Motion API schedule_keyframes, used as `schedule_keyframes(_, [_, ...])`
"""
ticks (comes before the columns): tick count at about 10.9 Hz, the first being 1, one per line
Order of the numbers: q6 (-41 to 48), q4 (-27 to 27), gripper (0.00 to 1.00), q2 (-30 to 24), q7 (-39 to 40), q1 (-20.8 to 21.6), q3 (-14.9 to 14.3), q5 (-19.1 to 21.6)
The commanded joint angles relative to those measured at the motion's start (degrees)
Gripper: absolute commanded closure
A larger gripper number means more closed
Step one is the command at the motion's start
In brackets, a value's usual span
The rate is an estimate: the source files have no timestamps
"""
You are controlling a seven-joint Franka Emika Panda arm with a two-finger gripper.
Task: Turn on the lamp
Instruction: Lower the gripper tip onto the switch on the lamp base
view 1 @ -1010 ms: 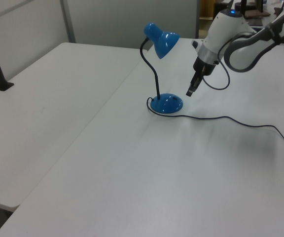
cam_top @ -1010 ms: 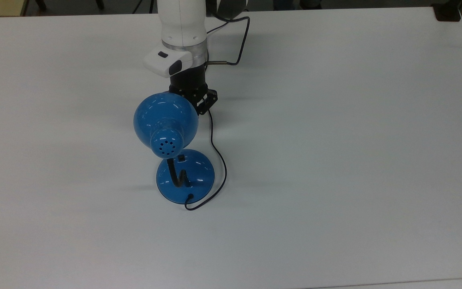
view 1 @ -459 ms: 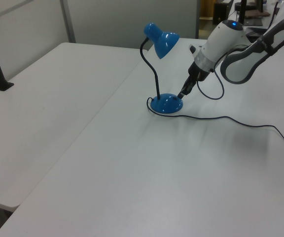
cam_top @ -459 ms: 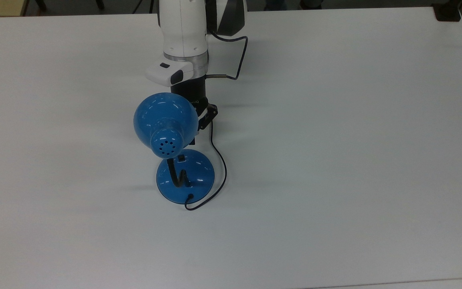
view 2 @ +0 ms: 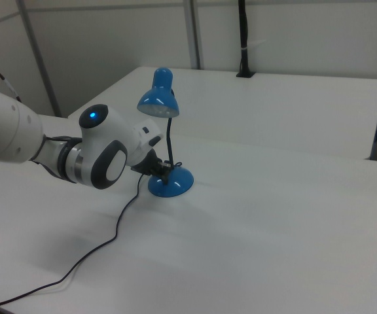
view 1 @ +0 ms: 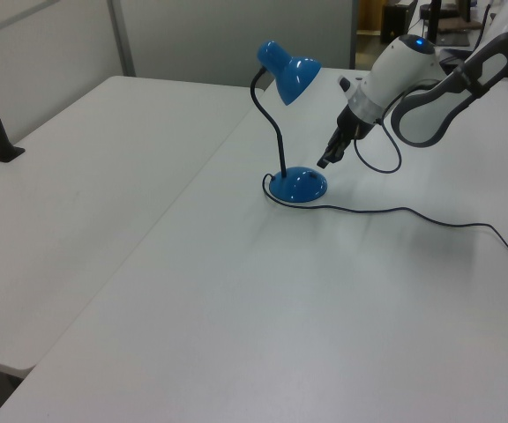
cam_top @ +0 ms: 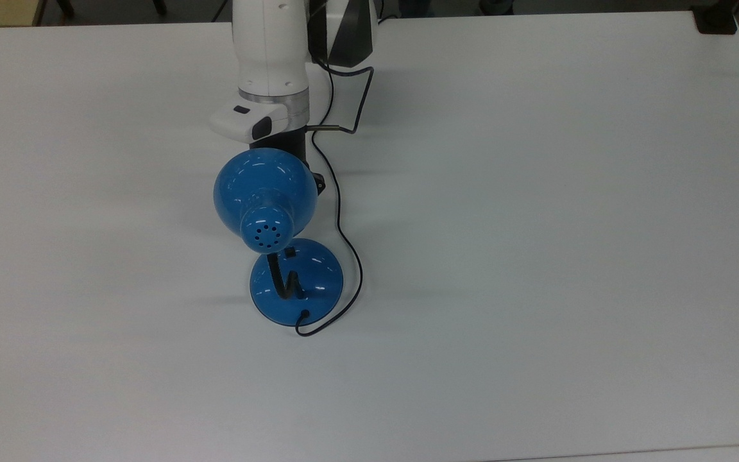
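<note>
- Overhead, glossy blue desk lamp (cam_top: 265, 199): its bell shade hides the black two-finger gripper (view 1: 324, 161).
- Gripper poised just above the dome base; finger opening cannot be told.

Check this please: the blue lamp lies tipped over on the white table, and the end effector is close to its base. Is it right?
Not quite. The lamp is not tipped over: the left view shows it upright, its base flat on the white table. The end effector is indeed close to that base.
</note>
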State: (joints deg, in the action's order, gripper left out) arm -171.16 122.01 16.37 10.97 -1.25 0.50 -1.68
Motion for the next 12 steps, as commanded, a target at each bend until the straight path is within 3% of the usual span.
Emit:
schedule_keyframes(1, [-1.36, -2.82, 1.00, 2.43, 3.00, -0.59, -0.07, 0.18])
schedule_keyframes(5, [-1.36, -5.37, 1.00, 4.89, 3.01, -0.33, 0.81, 0.36])
schedule_keyframes(12, [-0.49, -5.03, 1.00, 4.11, 2.66, -0.59, 1.96, 0.71])
